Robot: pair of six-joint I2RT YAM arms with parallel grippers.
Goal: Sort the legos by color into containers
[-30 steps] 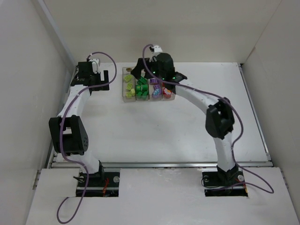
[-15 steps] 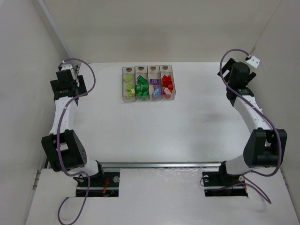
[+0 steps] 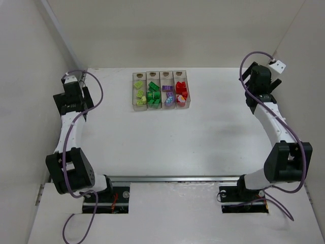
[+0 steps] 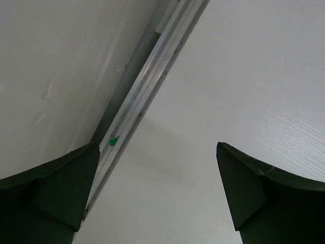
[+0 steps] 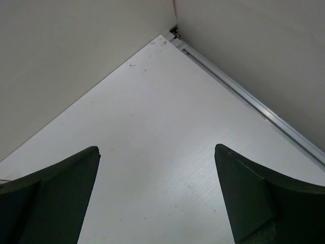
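Note:
The four joined clear containers [image 3: 160, 76] stand at the back middle of the table in the top view. They hold, from left to right, yellow-green legos [image 3: 139, 94], dark green legos [image 3: 153, 95], purple legos [image 3: 168, 94] and red legos [image 3: 181, 93]. My left gripper [image 3: 72, 96] is far to their left, by the left wall. It is open and empty over bare table in the left wrist view [image 4: 157, 152]. My right gripper [image 3: 260, 86] is far to their right. It is open and empty near the back right corner in the right wrist view [image 5: 156, 150].
An aluminium rail [image 4: 147, 86] runs along the left wall under my left gripper, with a small green speck [image 4: 114, 140] on it. Another rail [image 5: 254, 104] runs along the right wall to the back corner. White walls close in the table on three sides.
One second ago both grippers were at the containers, the right one above them. Both arms have swung outward to the side walls. The legos in the boxes have not moved.

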